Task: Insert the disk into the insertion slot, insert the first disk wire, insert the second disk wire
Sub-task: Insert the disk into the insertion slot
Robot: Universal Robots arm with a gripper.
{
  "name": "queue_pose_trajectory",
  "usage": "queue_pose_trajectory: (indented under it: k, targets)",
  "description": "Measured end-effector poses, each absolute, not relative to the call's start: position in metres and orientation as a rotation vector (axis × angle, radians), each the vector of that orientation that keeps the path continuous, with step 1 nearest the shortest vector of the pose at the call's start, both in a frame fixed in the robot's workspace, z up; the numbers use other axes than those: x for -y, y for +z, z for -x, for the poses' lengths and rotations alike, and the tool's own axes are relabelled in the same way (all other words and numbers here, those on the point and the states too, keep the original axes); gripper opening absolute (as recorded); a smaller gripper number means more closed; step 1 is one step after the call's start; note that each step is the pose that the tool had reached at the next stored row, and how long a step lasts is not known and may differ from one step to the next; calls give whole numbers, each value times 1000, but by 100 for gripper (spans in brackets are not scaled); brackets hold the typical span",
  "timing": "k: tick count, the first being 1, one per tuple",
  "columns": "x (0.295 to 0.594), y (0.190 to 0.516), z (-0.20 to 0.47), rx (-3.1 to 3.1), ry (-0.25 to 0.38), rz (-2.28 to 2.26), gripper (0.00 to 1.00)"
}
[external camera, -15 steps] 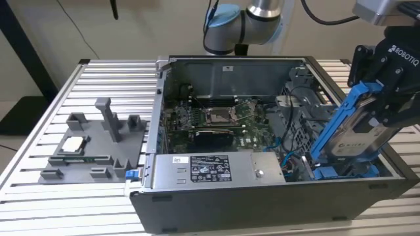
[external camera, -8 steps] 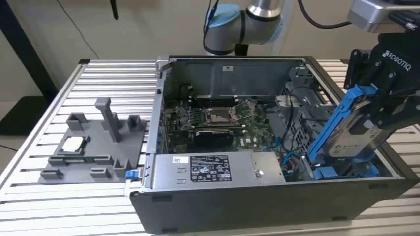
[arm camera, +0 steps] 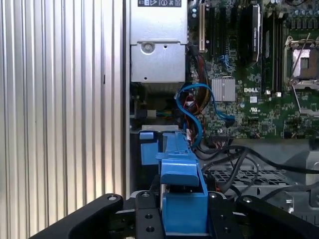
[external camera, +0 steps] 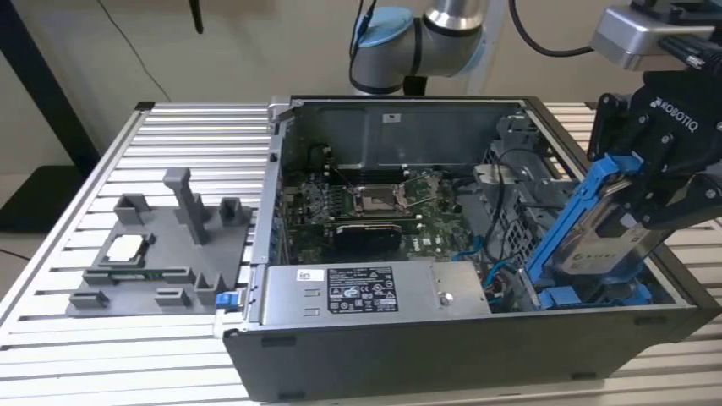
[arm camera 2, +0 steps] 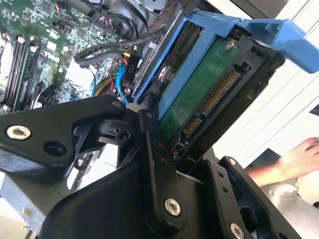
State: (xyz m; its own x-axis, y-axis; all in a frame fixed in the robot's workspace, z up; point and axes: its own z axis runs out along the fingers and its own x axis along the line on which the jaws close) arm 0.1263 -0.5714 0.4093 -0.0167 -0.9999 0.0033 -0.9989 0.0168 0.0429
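- One gripper (external camera: 645, 199), at the right centre of the exterior view, has its jaws pressed onto the disk (external camera: 573, 222), pinching it across its two flat faces near the upper end.
- We see the disk tilted: its long axis runs from upper right to lower left of that frame, and its lower end dips inside the PC case (external camera: 451, 359).
- We place the insertion slot (external camera: 593, 296) just below that lower end, at the lower right of the frame; we cannot tell whether the two touch.
- In the second wrist view the disk shows its green underside and connector edge at upper centre.
- We judge the disk not yet seated.
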Motion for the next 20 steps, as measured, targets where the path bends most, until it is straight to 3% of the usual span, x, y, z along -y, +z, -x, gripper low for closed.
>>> queue_pose_trajectory:
  k: [20]
  targets:
    - [571,378,-127,2216,-44,-2180,33]
